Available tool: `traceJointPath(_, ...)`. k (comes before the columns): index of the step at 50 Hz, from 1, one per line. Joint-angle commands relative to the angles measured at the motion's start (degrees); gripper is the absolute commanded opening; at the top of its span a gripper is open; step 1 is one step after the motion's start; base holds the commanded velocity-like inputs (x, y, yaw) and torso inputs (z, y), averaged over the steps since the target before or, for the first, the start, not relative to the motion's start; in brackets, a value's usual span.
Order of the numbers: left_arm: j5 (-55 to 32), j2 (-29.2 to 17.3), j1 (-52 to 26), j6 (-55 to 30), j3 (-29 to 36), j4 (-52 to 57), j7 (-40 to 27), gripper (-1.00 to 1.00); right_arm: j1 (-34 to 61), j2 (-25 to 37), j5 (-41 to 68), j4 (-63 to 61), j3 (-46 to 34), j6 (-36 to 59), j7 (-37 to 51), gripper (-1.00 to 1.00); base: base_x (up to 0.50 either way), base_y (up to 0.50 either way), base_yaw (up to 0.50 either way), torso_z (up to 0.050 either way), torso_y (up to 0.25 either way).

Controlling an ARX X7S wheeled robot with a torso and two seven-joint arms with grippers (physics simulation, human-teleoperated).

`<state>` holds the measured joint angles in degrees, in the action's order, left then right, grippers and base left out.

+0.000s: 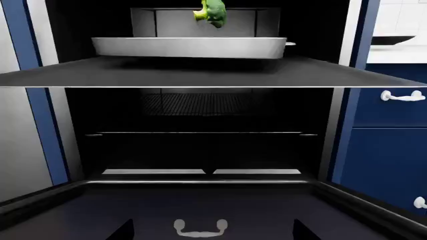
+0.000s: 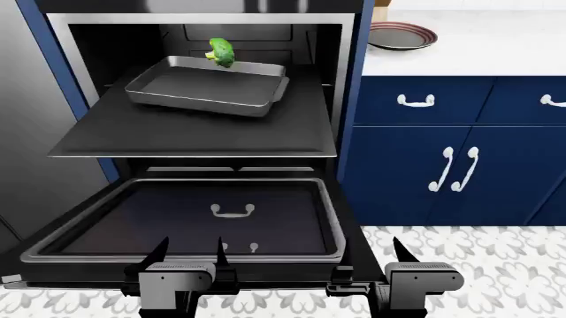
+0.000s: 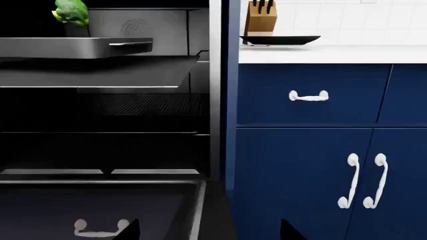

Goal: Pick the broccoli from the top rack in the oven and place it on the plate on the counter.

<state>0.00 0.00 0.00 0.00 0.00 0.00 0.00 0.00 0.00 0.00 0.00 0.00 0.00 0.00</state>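
The broccoli [image 2: 220, 52] is in the air above a grey baking tray [image 2: 208, 85], stem to the side, well inside the open oven [image 2: 349, 79]. In the left wrist view the broccoli [image 1: 211, 12] shows above the tray's far rim [image 1: 190, 47]; in the right wrist view it [image 3: 71, 12] is at the upper corner, over the tray's side [image 3: 73, 47]. The tray rests on the top rack [image 2: 195, 129], a wide dark sheet pulled out past the oven's front. Below the rack the oven door [image 2: 190, 218] lies folded down flat, its glass panel facing up and mirroring a white handle.

To the right of the oven the white tabletop [image 2: 478, 46] runs over navy blue cabinets [image 2: 442, 152] with white handles. The plate [image 2: 402, 35], grey with dark red rings, stands on the tabletop near the oven, well apart from the broccoli. In the right wrist view a knife block [image 3: 260, 17] stands just behind the plate [image 3: 280, 39].

Both arms hang low in front of the door's near edge. The left gripper [image 2: 187, 255] has its jaws spread wide and holds nothing. The right gripper [image 2: 372, 262] is likewise spread apart and empty. Patterned floor tiles [image 2: 478, 265] lie under the cabinets.
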Motion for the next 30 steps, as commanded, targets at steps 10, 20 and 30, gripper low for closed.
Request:
traceJointPath(10,-2.12,-2.45,-0.03,-0.12,3.11,-0.06,-3.04,1.00,0.17,2.51,2.24,0.59,-2.95,-0.61,3.12,1.00,0.00,0.00,0.00,0.000,0.000)
traceJointPath(20,-4.28,-3.49,1.21,-0.72,4.07,4.16,-3.76,1.00,-0.42,3.66,2.80,-2.90,-4.03,1.10,4.80,1.00,0.00,0.00,0.00,0.000,0.000)
traceJointPath(30,-6.97,-4.45,-5.25,-22.86,3.49,35.03,-6.90,1.00,6.24,4.34,9.13,-36.52,-3.49,29.21,8.39,1.00,0.00,0.00,0.00,0.000,0.000)
